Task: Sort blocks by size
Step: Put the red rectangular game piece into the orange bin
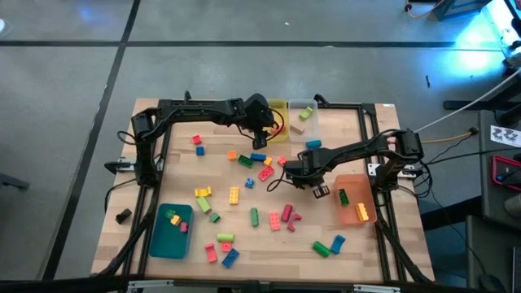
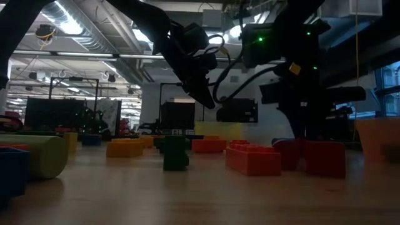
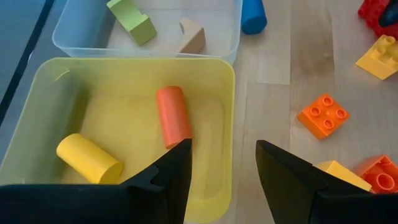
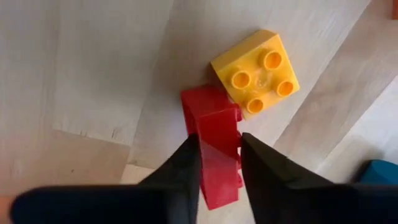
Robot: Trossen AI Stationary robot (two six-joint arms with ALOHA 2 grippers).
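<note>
Many small plastic toy bricks point(image 1: 234, 195) lie all over the wooden worktop point(image 1: 269, 238), so I see much left to sort. My right gripper point(image 4: 219, 155) pinches a red brick point(image 4: 214, 140) that touches a yellow square brick point(image 4: 255, 73). Lifting could drag it, or the red one could slip. My left gripper point(image 3: 222, 163) hangs spread over the yellow plastic bin point(image 3: 37, 99).

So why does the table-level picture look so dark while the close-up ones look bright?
Low view: it faces bright ceiling lights, so both arms and the red plastic brick go dim against them. Left wrist view: the yellow plastic bin is evenly lit. Right wrist view: the right gripper, shut on a red brick, is blurred close up.
</note>
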